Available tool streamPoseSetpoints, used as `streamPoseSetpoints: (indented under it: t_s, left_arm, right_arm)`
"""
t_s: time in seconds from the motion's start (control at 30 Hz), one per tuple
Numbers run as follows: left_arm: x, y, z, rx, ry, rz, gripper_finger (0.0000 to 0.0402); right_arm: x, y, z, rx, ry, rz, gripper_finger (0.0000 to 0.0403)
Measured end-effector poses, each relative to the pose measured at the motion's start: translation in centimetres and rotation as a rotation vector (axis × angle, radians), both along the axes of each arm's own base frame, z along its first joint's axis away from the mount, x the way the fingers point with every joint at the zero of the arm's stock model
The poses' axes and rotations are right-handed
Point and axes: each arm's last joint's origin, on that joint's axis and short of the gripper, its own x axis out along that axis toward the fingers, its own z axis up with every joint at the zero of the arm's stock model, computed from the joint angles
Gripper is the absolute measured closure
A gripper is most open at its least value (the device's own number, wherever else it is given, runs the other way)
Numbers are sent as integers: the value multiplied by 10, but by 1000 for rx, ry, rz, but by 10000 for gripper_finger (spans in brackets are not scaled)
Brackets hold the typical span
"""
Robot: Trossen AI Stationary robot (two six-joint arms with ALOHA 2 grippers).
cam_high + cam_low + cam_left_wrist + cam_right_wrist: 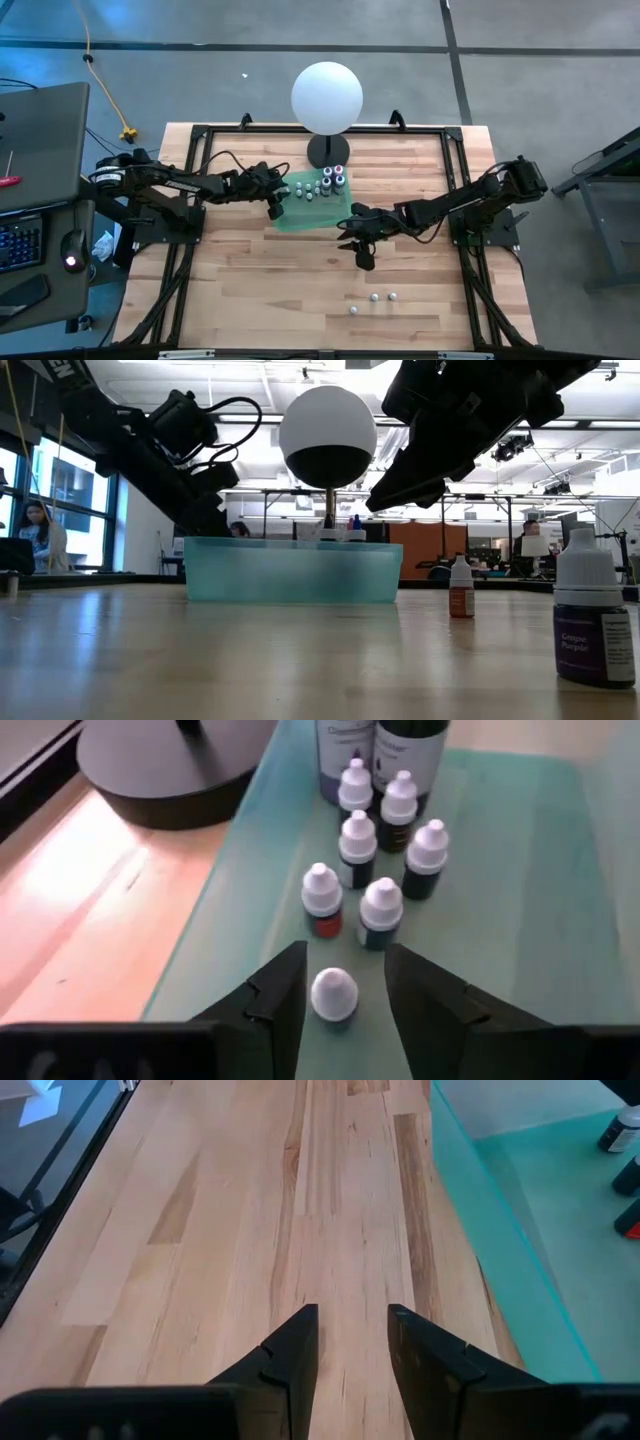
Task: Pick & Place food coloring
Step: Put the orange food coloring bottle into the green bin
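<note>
While the left arm works over the tray, the right arm hangs beside it.

Left gripper: over the tray's left end, fingers parted, a white-capped bottle standing between them with a gap on each side; nothing is clamped.

Right gripper: above bare wood just off the tray's right edge, fingers apart with nothing between them.

Tray: a pale green, see-through bin on the wooden table, just in front of the lamp's dark base.

Food coloring in the tray: a cluster of small white-capped bottles standing upright, with four larger dark bottles beside them, at the right end of the group.

Food coloring outside the tray: three small bottles standing on the table's front part, well apart from the tray; the low view shows one with a purple label closest to the camera.

Globe lamp: a white ball on a dark stand at the table's far edge.
</note>
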Motion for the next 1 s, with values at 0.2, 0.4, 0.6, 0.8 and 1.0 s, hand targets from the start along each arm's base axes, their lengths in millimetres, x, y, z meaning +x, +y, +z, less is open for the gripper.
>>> streamPoseSetpoints:
  t_s: [0.2, 0.4, 0.6, 0.8, 1.0]
  left_arm:
    - [0, 0, 0, 1, 0, 1, 275]
    - [1, 0, 8, 9, -6, -9, 278]
    - [6, -1, 60, 45, -111, -98, 278]
    - [-7, -6, 107, 37, -163, -159, 278]
    - [-20, -12, 112, -23, -139, -224, 278]
  right_arm:
    - [0, 0, 0, 0, 0, 0, 289]
    - [0, 0, 0, -13, -3, 9, 289]
    - [0, 0, 1, -13, -8, 11, 289]
    - [3, 11, 17, -44, 159, 29, 289]
    - [1, 24, 32, -80, 375, -5, 289]
